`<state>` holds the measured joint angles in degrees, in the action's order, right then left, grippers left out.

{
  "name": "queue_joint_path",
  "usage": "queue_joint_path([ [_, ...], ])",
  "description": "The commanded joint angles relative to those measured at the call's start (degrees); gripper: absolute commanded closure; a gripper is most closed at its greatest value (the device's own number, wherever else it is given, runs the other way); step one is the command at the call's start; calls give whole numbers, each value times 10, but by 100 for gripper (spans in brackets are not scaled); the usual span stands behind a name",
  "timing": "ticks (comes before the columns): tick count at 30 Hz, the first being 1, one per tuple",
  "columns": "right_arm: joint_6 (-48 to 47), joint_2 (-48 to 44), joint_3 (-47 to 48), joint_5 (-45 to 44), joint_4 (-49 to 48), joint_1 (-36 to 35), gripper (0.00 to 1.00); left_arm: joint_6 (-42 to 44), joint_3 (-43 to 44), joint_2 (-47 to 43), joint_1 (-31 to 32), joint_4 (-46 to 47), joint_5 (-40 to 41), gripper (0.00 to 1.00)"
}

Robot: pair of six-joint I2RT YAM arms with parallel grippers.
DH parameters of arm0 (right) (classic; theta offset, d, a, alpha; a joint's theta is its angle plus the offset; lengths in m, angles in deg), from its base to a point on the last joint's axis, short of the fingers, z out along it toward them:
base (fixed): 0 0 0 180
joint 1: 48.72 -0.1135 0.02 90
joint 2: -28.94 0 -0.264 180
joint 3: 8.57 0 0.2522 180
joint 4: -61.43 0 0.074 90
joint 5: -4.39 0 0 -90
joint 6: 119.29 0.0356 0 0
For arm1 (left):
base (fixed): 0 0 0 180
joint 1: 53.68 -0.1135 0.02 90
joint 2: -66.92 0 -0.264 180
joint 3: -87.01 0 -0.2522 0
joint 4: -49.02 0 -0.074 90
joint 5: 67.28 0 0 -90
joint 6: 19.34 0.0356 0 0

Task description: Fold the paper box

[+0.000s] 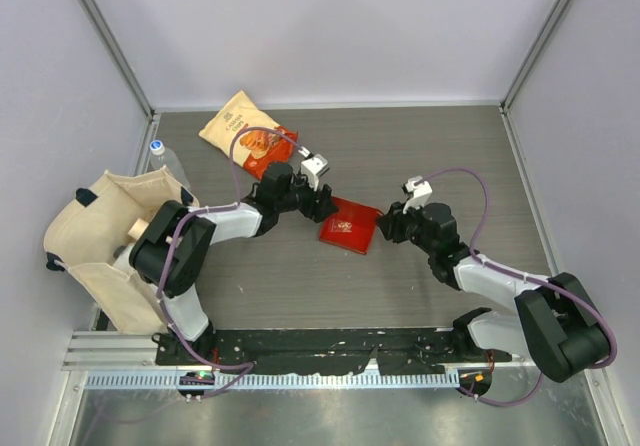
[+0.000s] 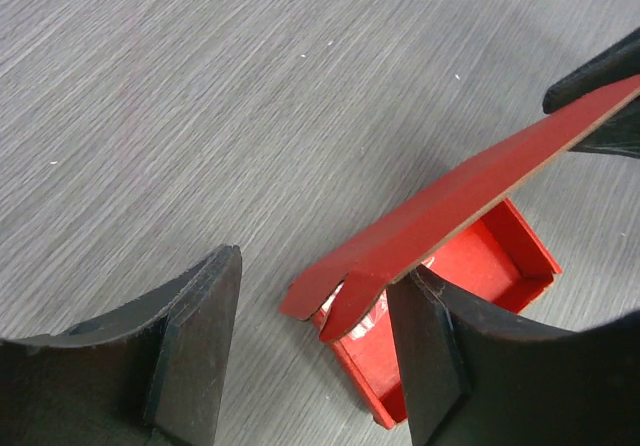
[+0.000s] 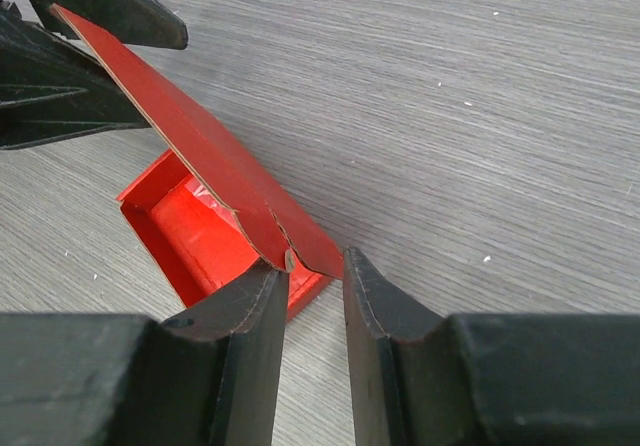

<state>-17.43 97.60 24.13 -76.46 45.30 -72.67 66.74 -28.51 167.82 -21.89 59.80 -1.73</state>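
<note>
Left wrist: mid-fold on box [image 2: 495, 256].
Left claw [image 2: 315, 271] spread astride lid [image 2: 450, 201] end; right claw [image 3: 315, 264] near-shut, grip unclear. Could lose lid to spring-back.

Around the paper box [image 1: 348, 224], the table [image 1: 430, 146] lies open toward 12 and 6 o'clock, but the left gripper [image 1: 325, 207] blocks 10 o'clock, with the snack bag [image 1: 248, 136] well beyond it, and the right gripper [image 1: 384, 223] blocks 3 o'clock.
</note>
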Motion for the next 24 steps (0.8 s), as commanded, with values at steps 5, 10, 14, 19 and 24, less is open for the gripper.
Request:
queue_joint_path([
  [5, -16, 10, 29, 13, -31, -2, 73, 29, 33, 11, -6, -7, -78, 56],
  [10, -19, 24, 36, 5, -29, -2, 78, 13, 11, -3, -4, -7, -58, 59],
  [14, -17, 28, 38, -9, -32, -2, 83, 12, 9, -11, 1, -31, -32, 58],
  [19, -19, 31, 42, -15, -33, -3, 88, 1, -6, -21, 3, -27, -14, 51],
  [24, -20, 31, 43, -11, -38, -3, 90, -13, -11, -26, 4, 2, -3, 69],
])
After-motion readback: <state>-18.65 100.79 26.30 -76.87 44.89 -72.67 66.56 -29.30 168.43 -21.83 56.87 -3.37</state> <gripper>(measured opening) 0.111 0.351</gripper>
